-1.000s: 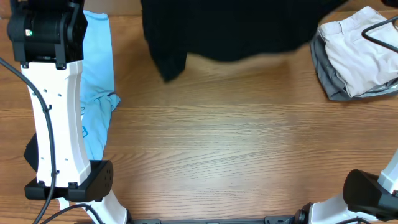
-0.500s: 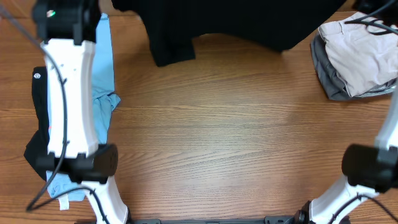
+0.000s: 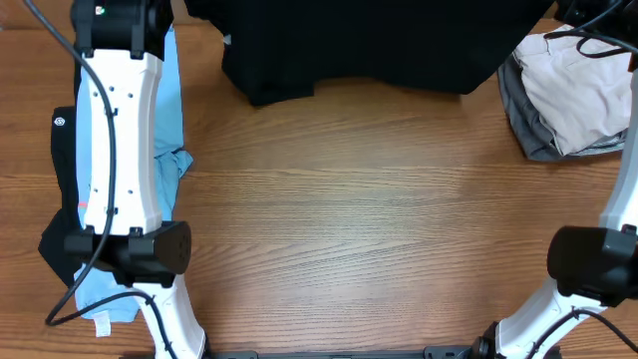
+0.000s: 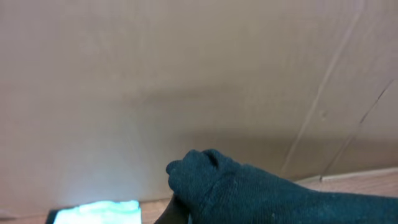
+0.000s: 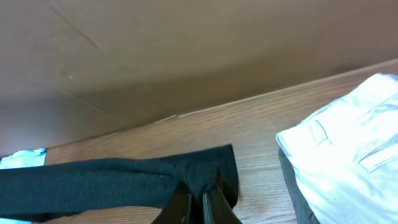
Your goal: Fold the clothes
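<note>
The black T-shirt (image 3: 369, 45) hangs in the air from both grippers over the far part of the table in the overhead view. In the right wrist view my right gripper (image 5: 200, 200) is shut on a pinched fold of the black T-shirt (image 5: 124, 183), high above the wood. In the left wrist view my left gripper (image 4: 183, 210) shows only as a dark finger under a bunched corner of the black T-shirt (image 4: 249, 193), which it holds. The light blue tee (image 3: 164, 130) lies under my left arm (image 3: 115, 150) and also shows in the left wrist view (image 4: 96, 211).
A pile of folded white and grey garments (image 3: 568, 95) sits at the far right, and shows in the right wrist view (image 5: 348, 143). A brown cardboard wall (image 5: 186, 56) stands just behind the table. A dark garment (image 3: 62, 160) lies at the left edge. My right arm (image 3: 608, 259) stands at the right.
Both arms have reached toward the far edge. The black T-shirt still hangs in the air between both grippers, now lower.
</note>
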You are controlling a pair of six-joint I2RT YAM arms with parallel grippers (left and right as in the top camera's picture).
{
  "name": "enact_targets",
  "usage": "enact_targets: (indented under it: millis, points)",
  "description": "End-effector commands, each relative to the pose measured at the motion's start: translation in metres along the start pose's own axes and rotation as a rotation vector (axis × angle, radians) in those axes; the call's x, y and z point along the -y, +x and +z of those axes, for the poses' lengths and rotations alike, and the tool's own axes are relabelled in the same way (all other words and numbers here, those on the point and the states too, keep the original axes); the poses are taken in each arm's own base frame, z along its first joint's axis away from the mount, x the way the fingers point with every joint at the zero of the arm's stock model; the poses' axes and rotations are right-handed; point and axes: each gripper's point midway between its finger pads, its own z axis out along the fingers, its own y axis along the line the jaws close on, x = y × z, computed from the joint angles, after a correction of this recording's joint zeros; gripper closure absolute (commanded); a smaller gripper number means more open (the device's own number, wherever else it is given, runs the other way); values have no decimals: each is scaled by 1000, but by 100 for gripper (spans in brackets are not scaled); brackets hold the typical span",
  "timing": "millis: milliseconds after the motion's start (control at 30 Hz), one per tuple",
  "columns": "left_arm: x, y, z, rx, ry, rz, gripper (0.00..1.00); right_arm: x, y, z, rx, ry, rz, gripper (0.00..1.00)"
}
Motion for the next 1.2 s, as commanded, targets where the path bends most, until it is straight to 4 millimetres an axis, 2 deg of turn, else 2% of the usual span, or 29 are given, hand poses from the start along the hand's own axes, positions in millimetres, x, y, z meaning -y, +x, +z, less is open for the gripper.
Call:
enact_targets:
  millis: [0, 100, 200, 467, 600, 667, 800, 1000, 1167]
  points:
    - [-36, -78, -72, 228, -117, -5, 96, -6, -43, -66, 175, 66, -52, 96]
    - [-36, -112, -100, 351, -120, -11, 96, -20, -55, -94, 233, 57, -74, 96]
    - [-33, -131, -132, 411, -118, -11, 96, -35, -63, -125, 282, 52, -97, 96]
    - [-30, -159, -226, 504, -125, 1, 96, -67, -73, -225, 455, 65, -151, 96]
    - [-30, -166, -246, 537, -130, 9, 96, -75, -72, -244, 489, 70, -177, 96]
    - [-30, -166, -246, 536, -133, 18, 96, -75, -71, -243, 487, 70, -176, 96]
    - [-32, -158, -227, 498, -136, 27, 96, -69, -70, -231, 457, 74, -165, 96]
    - [-34, -145, -183, 442, -138, 34, 96, -53, -74, -197, 410, 82, -150, 96]
    - [-36, -137, -141, 432, -139, 34, 96, -38, -85, -160, 394, 83, -144, 96]
